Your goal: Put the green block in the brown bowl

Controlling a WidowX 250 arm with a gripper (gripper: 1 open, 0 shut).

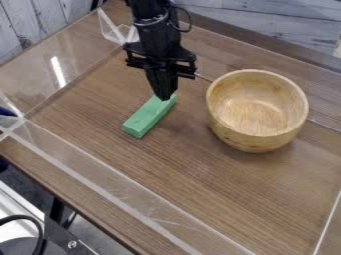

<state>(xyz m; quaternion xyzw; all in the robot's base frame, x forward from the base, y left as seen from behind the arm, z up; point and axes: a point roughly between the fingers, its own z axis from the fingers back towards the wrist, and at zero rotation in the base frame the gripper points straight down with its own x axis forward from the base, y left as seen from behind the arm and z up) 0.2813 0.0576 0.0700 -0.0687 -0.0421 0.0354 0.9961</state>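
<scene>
The small, flat, bright green block (150, 117) lies on the brown wooden surface (200, 189), just to the left of the round, light tan wooden bowl (257, 108), and it does not touch the bowl. The bowl has nothing in it. The block looks light and hard, like painted wood or plastic, so it should not bend or squash. Its smooth sides could be a bit slippery. The best place to grab it seems to be across its 2 long sides, near the middle, so it does not tip when it goes up. The black claw (163, 94) points straight down over the far end of the block. Its 2 fingers are pressed together into 1 thin point. The tip sits right at the top end of the block and seems to touch it or hang just above it, but it is hard to tell which. The claw is not holding the block, which lies flat on the surface. The block is not yet in the bowl, so the job is at its start.
</scene>
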